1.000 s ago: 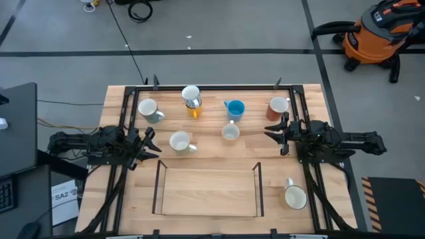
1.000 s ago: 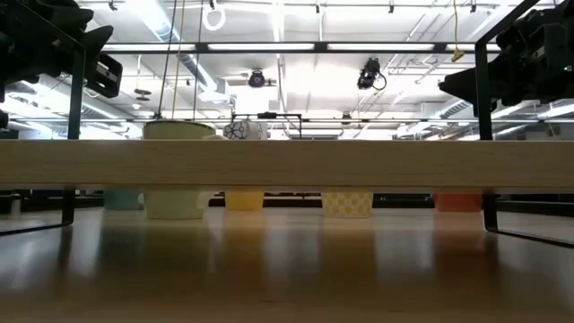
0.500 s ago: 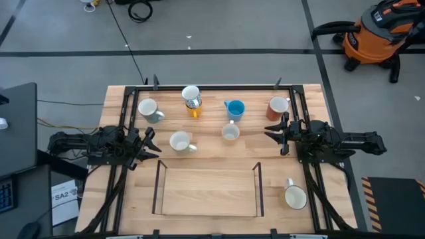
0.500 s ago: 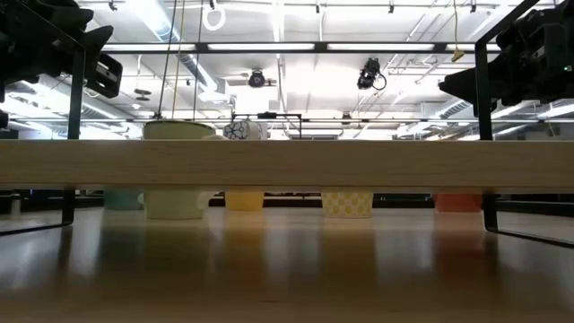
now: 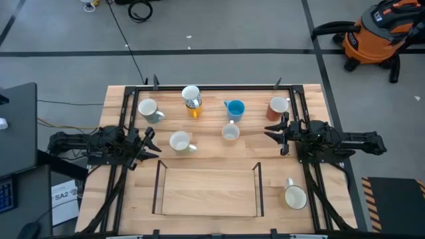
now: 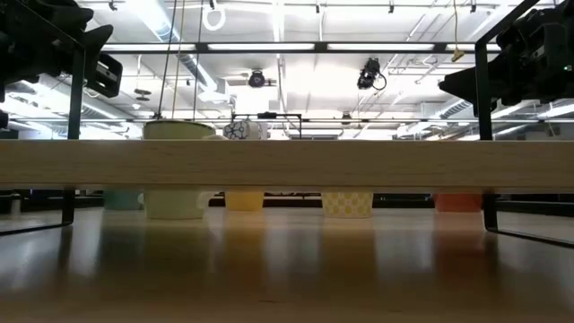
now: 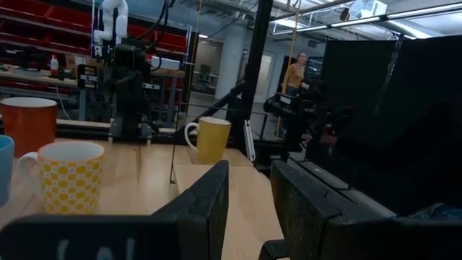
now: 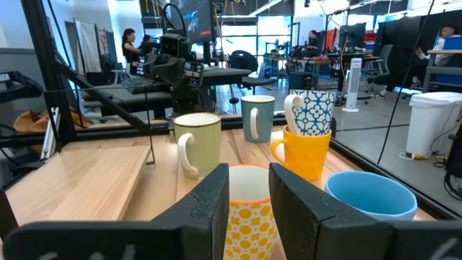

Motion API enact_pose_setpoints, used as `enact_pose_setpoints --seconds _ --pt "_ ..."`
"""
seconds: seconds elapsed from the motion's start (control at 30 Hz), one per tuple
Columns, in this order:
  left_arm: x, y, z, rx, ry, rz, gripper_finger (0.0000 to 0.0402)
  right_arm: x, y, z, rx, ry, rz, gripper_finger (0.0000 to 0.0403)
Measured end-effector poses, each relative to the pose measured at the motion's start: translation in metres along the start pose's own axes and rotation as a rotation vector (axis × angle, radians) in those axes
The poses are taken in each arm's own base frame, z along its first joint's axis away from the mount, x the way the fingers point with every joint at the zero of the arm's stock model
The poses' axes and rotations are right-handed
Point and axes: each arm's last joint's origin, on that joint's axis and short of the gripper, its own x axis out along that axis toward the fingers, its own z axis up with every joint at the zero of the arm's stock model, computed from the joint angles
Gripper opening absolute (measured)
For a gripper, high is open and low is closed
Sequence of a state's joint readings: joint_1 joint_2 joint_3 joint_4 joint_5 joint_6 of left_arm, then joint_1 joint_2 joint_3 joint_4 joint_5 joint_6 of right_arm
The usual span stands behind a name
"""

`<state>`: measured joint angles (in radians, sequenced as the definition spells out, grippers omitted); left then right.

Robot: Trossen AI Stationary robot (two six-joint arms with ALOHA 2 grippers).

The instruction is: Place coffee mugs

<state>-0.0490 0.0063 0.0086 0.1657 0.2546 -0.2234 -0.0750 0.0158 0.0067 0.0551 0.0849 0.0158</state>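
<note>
Eight mugs show in the high view. A patterned mug (image 5: pixel 191 96) sits in an orange-yellow one (image 5: pixel 193 111). The others are a grey-green mug (image 5: pixel 147 109), a blue mug (image 5: pixel 234 107), a red-brown mug (image 5: pixel 277 107), a cream mug (image 5: pixel 179 142), a yellow-dotted mug (image 5: pixel 230 133) and a cream mug near the right edge (image 5: pixel 295 196). All stand upright on the table. My left gripper (image 5: pixel 151 142) hovers open at the table's left, beside the cream mug. My right gripper (image 5: pixel 275 135) hovers open at the right and points at the dotted mug (image 8: pixel 249 217).
A low wooden shelf on thin black legs (image 5: pixel 208 191) stands at the middle of the table's near side; its board (image 6: pixel 287 163) crosses the low view. A black frame (image 5: pixel 219 87) rims the table. People show in the room behind, and an orange vacuum (image 5: pixel 375 33) stands on the floor.
</note>
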Motion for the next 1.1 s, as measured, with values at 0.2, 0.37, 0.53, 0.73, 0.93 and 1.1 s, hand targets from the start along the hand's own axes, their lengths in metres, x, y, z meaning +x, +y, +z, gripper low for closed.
enact_pose_setpoints --seconds 0.2,0.37,0.53,0.73,0.93,1.1 --pt "0.000 0.001 0.009 0.017 -0.105 0.074 0.0112 0.000 0.000 0.000 0.000 -0.001 0.000 0.0105" --pt "-0.003 0.002 0.020 0.026 -0.244 0.186 0.0112 0.000 0.000 0.000 0.000 -0.004 0.000 0.0105" --pt "-0.005 0.006 0.026 -0.008 -0.334 0.356 0.0112 0.000 0.000 0.000 0.000 -0.004 0.000 0.0105" --pt "-0.010 0.007 0.043 -0.111 -0.378 0.538 0.0112 0.000 0.000 0.000 0.000 -0.004 0.000 0.0105" --pt "-0.017 0.003 0.072 -0.103 -0.348 0.640 0.0112 0.000 0.000 0.000 0.000 -0.004 0.000 0.0105" --pt "-0.019 0.001 0.099 -0.090 -0.252 0.744 0.0112 0.000 0.000 0.000 0.000 -0.005 0.000 0.0105"
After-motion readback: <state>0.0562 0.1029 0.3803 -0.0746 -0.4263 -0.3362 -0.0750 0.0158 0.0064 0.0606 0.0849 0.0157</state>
